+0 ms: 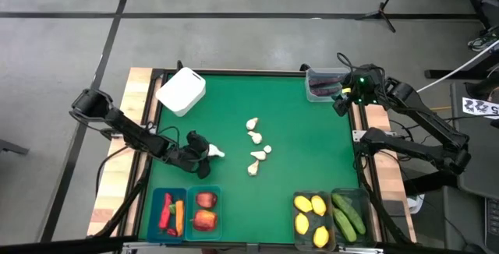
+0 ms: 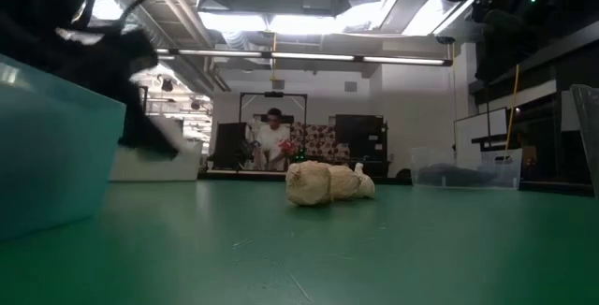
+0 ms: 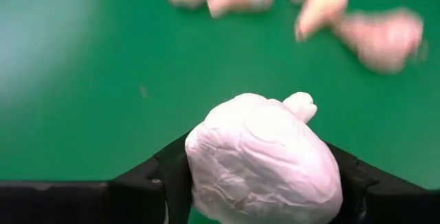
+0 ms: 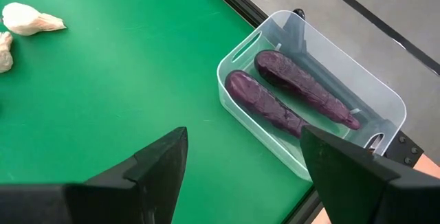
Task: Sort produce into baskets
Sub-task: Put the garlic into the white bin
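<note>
Green felt covers my table, and I read it from the left side to the right. At the far left corner stands the white box (image 1: pixel 181 91), and I cannot see anything inside it. Near it, lower, my left gripper (image 1: pixel 209 152) pinches one garlic bulb (image 3: pixel 265 159) between its two fingers, just above the mat. In front of it the two teal bins are already filled: the peppers and carrot (image 1: pixel 171 213) in one, the apples (image 1: pixel 205 210) in the other. In the middle, five garlic bulbs (image 1: pixel 257 147) lie loose on the mat, so I judge this is what is left to sort. Further right, the lemons (image 1: pixel 310 213) and cucumbers (image 1: pixel 348 214) sit in their dark bins. At the far right corner my right gripper (image 1: pixel 341 98) hangs spread and empty beside the clear tub (image 4: pixel 375 90) with two eggplants (image 4: pixel 289 97).
</note>
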